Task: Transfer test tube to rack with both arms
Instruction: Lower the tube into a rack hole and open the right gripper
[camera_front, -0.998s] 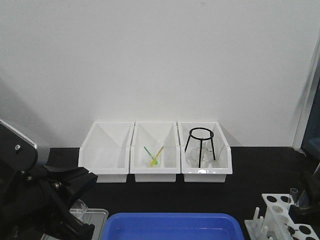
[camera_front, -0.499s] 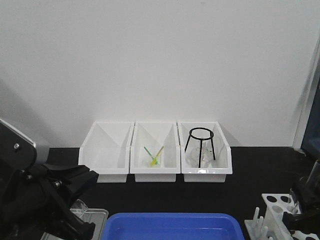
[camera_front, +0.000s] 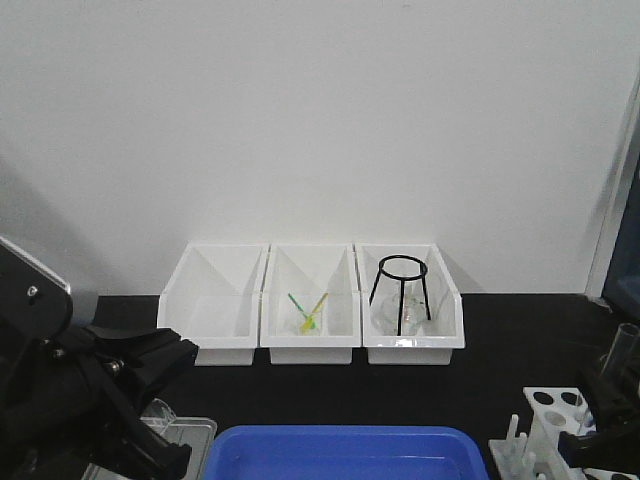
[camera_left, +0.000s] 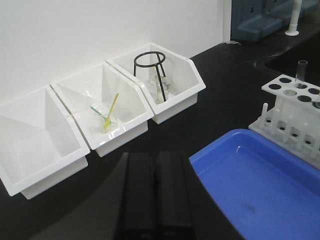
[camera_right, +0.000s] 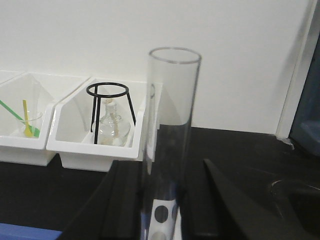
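Note:
The clear test tube (camera_right: 170, 125) stands upright between the black fingers of my right gripper (camera_right: 161, 210), which is shut on its lower part. In the front view the tube (camera_front: 626, 345) rises from the right gripper (camera_front: 603, 410) at the far right, over the white rack (camera_front: 548, 425). The rack's holed top (camera_right: 161, 215) shows below the tube. In the left wrist view the rack (camera_left: 295, 117) is at the right with the tube (camera_left: 301, 70) over its far end. My left gripper (camera_left: 156, 159) is shut and empty, low on the left (camera_front: 150, 365).
Three white bins (camera_front: 212, 300) stand along the back wall; the middle one holds a small beaker with yellow and green sticks (camera_front: 310, 315), the right one a black tripod over a flask (camera_front: 402, 295). A blue tray (camera_front: 340, 455) lies at the front, left of the rack.
My right gripper has moved down with the tube, toward the rack's holes. The left arm has not moved.

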